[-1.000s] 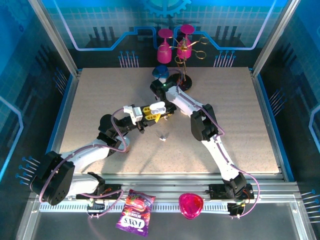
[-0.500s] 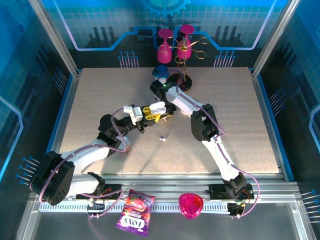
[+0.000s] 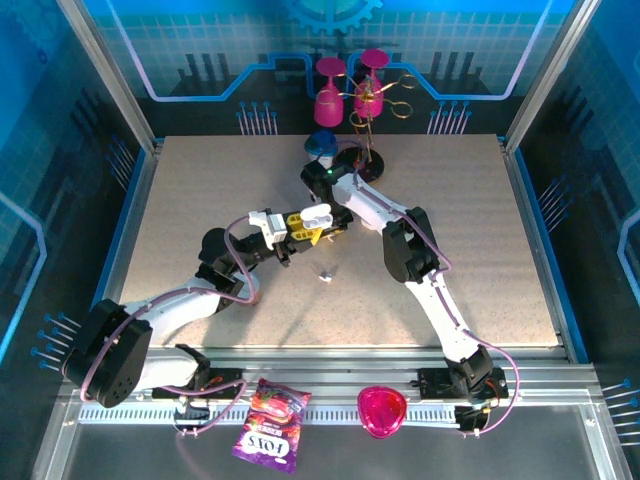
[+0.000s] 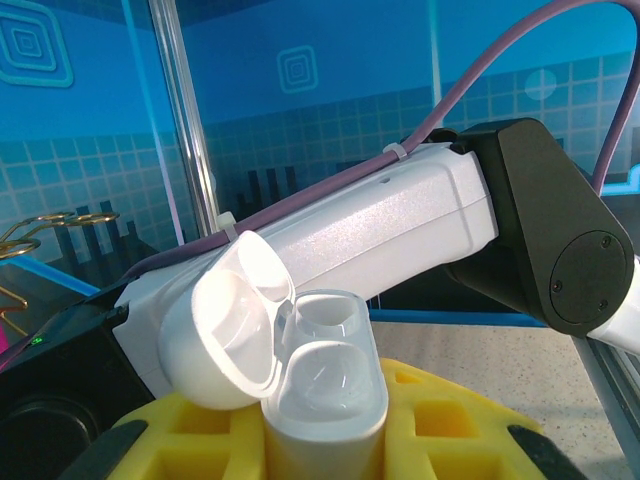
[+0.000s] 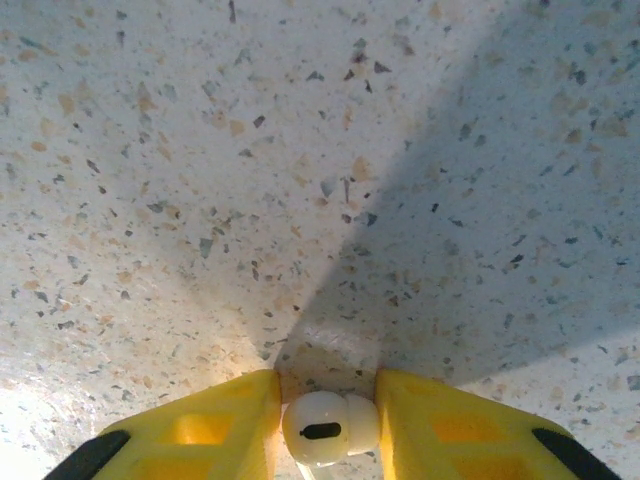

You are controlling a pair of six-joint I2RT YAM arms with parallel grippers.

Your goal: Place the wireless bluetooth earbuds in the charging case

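Left end effector (image 4: 325, 445) clamped the open charging case (image 4: 330, 385); right end effector (image 5: 327, 418) pinched an earbud (image 5: 318, 432). The packet (image 3: 271, 426) had upside-down lettering, seemingly "TOYS".

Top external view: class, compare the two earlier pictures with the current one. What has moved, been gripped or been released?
No clear movement, and nothing was taken or let go. The left gripper still holds the open white rounded plastic charging case. The right gripper, shut on a tiny white plastic earbud, stays beside it. The small pale object lies in the same spot on the speckled table.
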